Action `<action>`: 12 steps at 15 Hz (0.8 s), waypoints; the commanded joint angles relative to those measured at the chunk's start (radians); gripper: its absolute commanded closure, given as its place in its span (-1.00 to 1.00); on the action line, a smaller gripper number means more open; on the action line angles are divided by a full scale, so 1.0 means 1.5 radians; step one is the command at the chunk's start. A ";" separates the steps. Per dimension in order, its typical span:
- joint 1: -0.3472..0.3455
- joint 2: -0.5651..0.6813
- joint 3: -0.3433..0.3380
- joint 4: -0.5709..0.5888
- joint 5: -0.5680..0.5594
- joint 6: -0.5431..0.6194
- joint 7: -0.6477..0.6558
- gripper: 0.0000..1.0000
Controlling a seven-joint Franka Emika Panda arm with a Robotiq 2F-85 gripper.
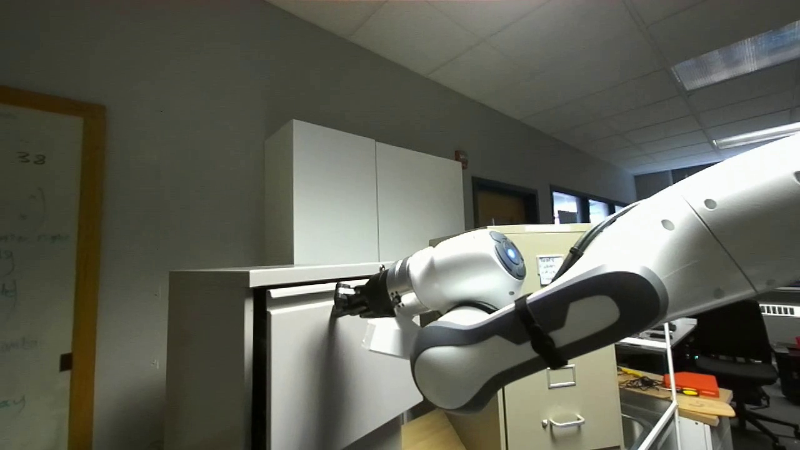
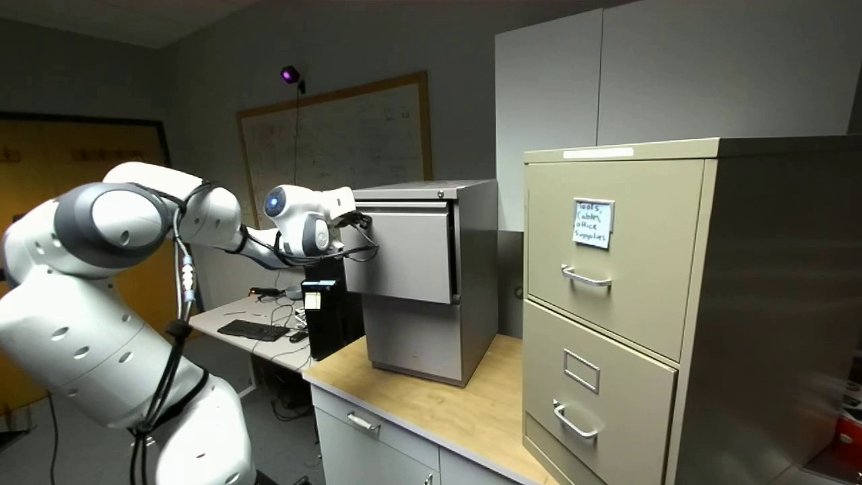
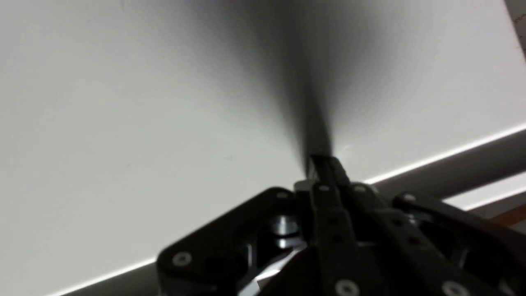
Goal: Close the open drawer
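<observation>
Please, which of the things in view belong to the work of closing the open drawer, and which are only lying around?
For the job:
open top drawer
grey cabinet holding it
fingers, closed, at the drawer's front

Only around:
beige filing cabinet
black keyboard
whiteboard
white cupboard

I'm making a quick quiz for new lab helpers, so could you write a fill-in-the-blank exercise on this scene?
The fingers of the slim black jointed claw stand not apart but ____.
Rather than closed, the wide, flat-fronted light-grey metal drawer is partly ____.
On the beige metal filing cabinet, the handwritten white paper label begins with the word ____.
The small round light on the white robot arm glows ____.
Missing words: together; open; Tools; blue.
</observation>
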State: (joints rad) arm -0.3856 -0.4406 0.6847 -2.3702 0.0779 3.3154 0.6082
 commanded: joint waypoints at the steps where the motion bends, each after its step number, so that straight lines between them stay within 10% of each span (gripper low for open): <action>1: -0.048 0.082 0.039 0.093 -0.027 -0.033 -0.017 0.95; 12: -0.175 0.214 0.180 0.222 -0.103 -0.108 -0.004 0.94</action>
State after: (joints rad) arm -0.6053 -0.1885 0.8968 -2.1151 -0.0368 3.2002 0.6082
